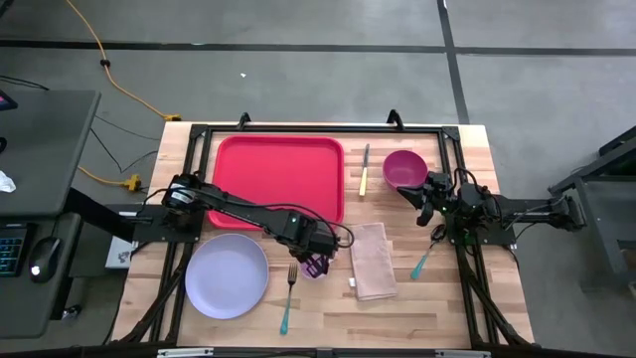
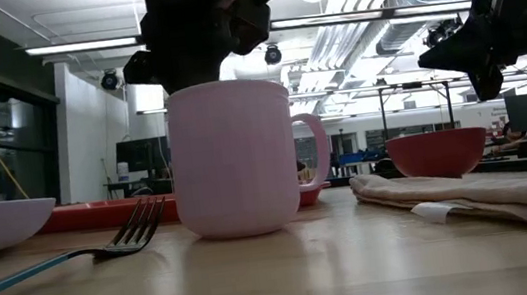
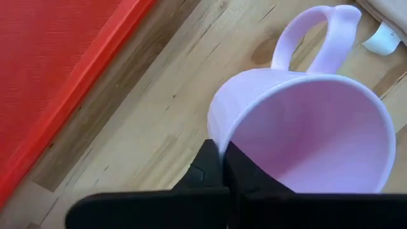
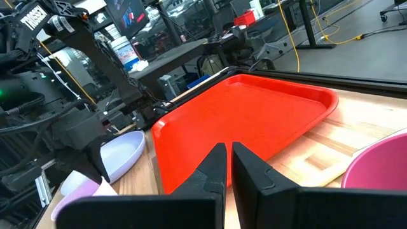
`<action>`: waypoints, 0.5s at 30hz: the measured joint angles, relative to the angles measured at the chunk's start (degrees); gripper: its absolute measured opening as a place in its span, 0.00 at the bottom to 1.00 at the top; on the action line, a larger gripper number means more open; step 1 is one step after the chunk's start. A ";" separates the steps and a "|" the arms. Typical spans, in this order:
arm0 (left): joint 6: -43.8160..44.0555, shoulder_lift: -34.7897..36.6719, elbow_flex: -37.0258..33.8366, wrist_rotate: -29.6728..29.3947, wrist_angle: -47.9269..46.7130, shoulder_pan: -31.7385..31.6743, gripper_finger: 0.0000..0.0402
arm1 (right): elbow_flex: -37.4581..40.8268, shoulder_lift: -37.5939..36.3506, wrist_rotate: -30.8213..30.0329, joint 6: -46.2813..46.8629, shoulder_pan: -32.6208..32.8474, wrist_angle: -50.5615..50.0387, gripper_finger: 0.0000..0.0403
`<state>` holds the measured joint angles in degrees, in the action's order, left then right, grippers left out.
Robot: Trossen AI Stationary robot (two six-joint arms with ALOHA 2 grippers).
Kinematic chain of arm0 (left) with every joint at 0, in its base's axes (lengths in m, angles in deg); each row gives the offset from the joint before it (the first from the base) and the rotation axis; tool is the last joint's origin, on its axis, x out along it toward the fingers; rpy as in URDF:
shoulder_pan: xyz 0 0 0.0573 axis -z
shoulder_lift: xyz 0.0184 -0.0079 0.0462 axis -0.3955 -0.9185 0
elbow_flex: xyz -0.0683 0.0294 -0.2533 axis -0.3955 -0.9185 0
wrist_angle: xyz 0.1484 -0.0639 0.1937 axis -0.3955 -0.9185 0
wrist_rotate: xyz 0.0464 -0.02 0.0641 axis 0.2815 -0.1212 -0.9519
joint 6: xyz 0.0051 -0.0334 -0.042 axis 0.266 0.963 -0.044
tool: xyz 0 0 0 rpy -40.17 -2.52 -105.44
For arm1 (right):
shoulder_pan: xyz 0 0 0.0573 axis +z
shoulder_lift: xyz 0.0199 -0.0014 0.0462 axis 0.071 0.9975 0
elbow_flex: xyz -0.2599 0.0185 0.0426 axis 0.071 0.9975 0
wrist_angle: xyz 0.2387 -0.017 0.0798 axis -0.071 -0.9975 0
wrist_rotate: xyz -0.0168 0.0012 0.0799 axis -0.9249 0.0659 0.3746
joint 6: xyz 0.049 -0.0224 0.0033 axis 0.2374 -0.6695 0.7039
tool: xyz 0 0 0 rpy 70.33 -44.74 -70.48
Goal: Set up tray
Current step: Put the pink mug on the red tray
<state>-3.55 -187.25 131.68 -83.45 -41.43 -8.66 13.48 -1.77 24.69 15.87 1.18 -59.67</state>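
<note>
A lavender mug point(image 1: 316, 266) stands upright with its base on the wooden table, between the fork point(image 1: 288, 296) and the beige napkin point(image 1: 373, 261). My left gripper point(image 1: 314, 249) comes down on it from above and is shut on its rim. The red tray point(image 1: 278, 174) lies bare at the far left of the table, a little beyond the mug. The round lavender plate point(image 1: 227, 275) lies near the front left. My right gripper point(image 1: 417, 196) waits shut and level at the right, next to the magenta bowl point(image 1: 404, 169), holding nothing. My left gripper pinches the mug's wall at the rim point(image 3: 216, 137), on the side facing the tray. One finger point(image 3: 254, 181) is inside the mug and the other point(image 3: 202, 173) outside. The fingers point steeply down. The mug point(image 2: 235, 161) stands upright with its base on the table.
A knife point(image 1: 364, 169) lies between tray and bowl, and a teal spoon point(image 1: 425, 259) lies right of the napkin. A black frame point(image 1: 298, 129) runs round the far part of the table. Bare wood shows between the tray's near rim point(image 3: 82, 83) and the mug.
</note>
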 joint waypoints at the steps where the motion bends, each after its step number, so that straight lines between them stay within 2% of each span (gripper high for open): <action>1: 0.21 0.00 0.00 0.03 -0.02 0.00 0.05 | 0.00 0.00 0.00 0.00 0.00 0.02 0.00; 4: 1.44 0.00 0.00 0.09 -0.09 0.00 0.07 | 0.00 0.00 0.00 0.00 0.00 0.02 0.00; 8: 1.51 0.00 1.23 1.33 -1.06 0.00 0.03 | -0.01 0.00 0.00 0.00 -0.01 0.02 0.00; 11: 1.49 0.00 4.90 1.54 -2.78 0.00 0.03 | -0.01 0.00 0.00 0.00 0.00 0.02 0.00; 15: 0.98 0.00 12.61 0.96 -10.60 0.00 0.03 | 0.00 0.00 0.00 0.00 0.00 0.02 0.00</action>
<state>-2.57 -187.25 144.29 -82.49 -52.03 -8.66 13.48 -1.77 24.69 15.87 1.18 -59.65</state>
